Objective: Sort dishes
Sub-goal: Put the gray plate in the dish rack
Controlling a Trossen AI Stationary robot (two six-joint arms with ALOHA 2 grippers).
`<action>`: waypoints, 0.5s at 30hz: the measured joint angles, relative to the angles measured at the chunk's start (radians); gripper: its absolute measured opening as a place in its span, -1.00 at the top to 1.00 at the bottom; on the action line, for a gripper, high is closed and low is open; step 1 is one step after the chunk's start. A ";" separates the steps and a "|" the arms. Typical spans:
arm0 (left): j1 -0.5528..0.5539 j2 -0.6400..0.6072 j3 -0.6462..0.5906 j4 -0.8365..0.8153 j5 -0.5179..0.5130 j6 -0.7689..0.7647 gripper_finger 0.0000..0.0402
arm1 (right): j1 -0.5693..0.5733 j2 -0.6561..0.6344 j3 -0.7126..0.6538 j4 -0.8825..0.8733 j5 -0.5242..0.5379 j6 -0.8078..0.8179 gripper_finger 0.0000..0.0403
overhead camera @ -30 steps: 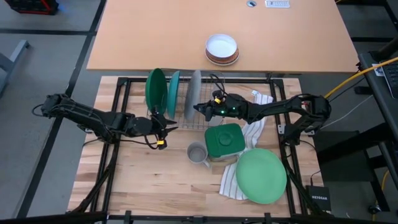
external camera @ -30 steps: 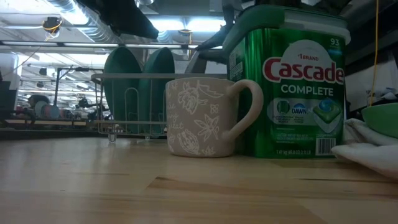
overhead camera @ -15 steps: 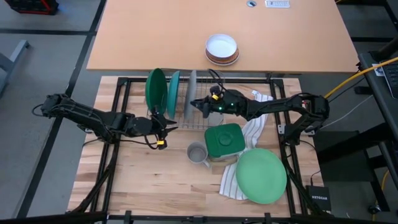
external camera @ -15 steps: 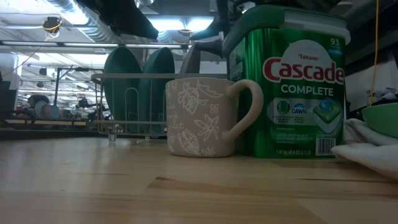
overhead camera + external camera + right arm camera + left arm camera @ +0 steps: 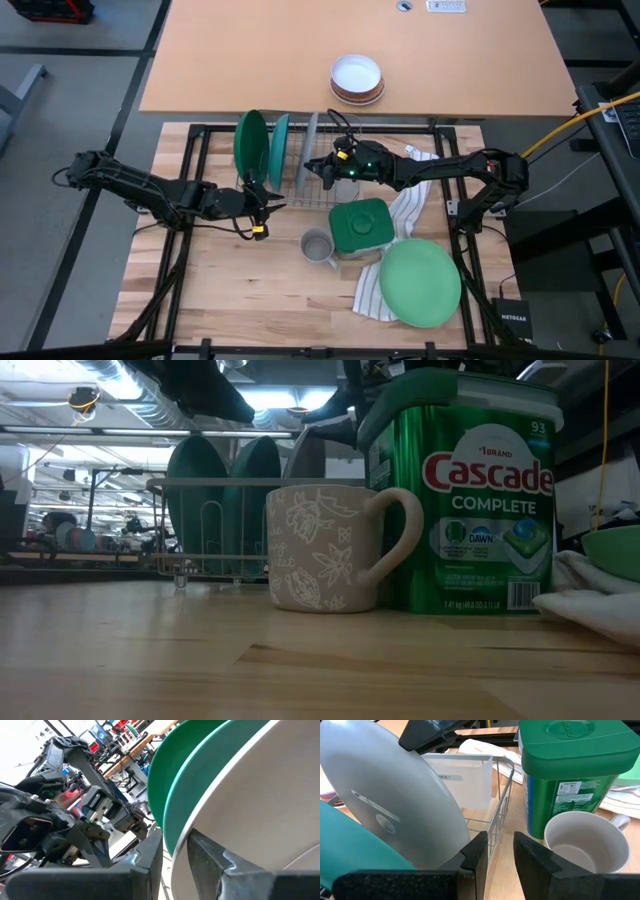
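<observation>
High view: the dish rack (image 5: 300, 170) holds the dark green plate (image 5: 250, 141), teal plate (image 5: 279, 145) and grey plate (image 5: 312, 143) on edge. Over the last second the grey plate has gone from leaning to near upright. The right gripper (image 5: 318, 167) is at its rim, jaws narrowly parted; whether they still pinch it, I cannot tell. The light green plate (image 5: 420, 282) lies on the surface, well away from the rack.

Low view: three plates stand in the rack behind the mug (image 5: 325, 547).

Left wrist view: the left gripper (image 5: 498, 851) waits beside the rack, jaws slightly open, empty.

Judgement: third plate seated; one remains.
</observation>
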 joint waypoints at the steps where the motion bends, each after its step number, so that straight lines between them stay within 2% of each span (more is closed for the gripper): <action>1: 0.000 0.000 0.000 0.000 0.000 0.000 0.58 | 0.000 0.000 0.000 0.000 0.005 0.000 0.55; 9: 0.000 0.000 0.000 0.000 0.000 0.000 0.58 | 0.000 0.000 0.000 0.002 0.006 0.000 0.55; 15: 0.000 0.000 0.000 0.000 0.000 0.001 0.58 | 0.000 0.000 0.000 0.004 0.059 -0.001 0.55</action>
